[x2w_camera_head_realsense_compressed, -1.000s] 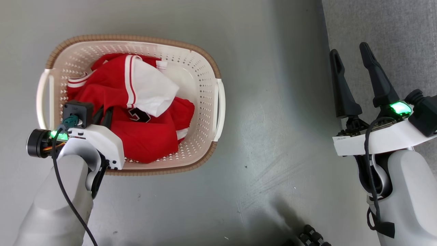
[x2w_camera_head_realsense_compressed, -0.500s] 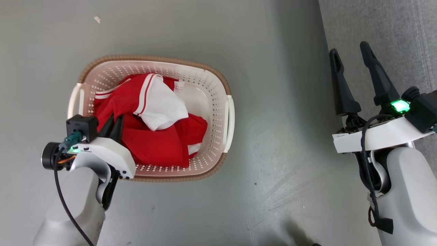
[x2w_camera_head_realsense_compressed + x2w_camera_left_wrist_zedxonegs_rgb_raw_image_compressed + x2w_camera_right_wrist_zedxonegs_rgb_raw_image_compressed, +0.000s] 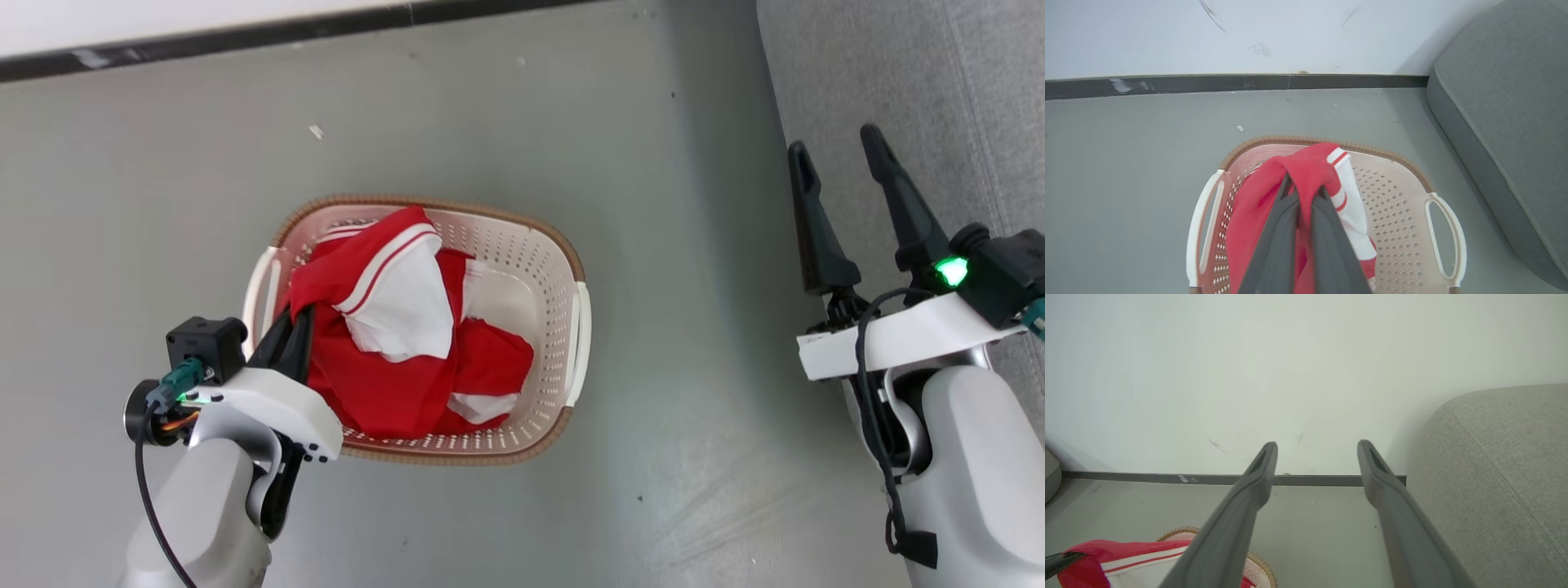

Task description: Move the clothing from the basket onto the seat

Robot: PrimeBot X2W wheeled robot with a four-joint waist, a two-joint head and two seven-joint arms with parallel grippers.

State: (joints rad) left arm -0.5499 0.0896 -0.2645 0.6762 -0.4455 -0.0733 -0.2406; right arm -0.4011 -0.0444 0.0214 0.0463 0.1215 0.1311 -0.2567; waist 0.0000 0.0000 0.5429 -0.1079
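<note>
The basket [image 3: 563, 269] stands on the grey floor with the red and white clothing [image 3: 392, 384] bunched inside. My left gripper [image 3: 299, 325] is at the basket's left side, shut on a fold of the red clothing [image 3: 1306, 167], which drapes over the fingertips and hangs up above the rim [image 3: 1392, 157]. My right gripper [image 3: 833, 145] is open and holds nothing, its fingers over the edge of the grey seat [image 3: 898, 65]. In the right wrist view the right gripper [image 3: 1317, 446] points at the wall, with the seat [image 3: 1494, 477] on the right and the clothing [image 3: 1106, 555] at the lower left.
A white wall with a dark baseboard [image 3: 245, 37] runs behind the basket. Bare grey floor [image 3: 686, 367] lies between basket and seat. A small white scrap [image 3: 315, 131] lies on the floor behind the basket.
The head camera has risen and shifted, so the basket looks smaller and lower right. My left gripper, shut on the red clothing, has pulled a fold upward. The right gripper stays open.
</note>
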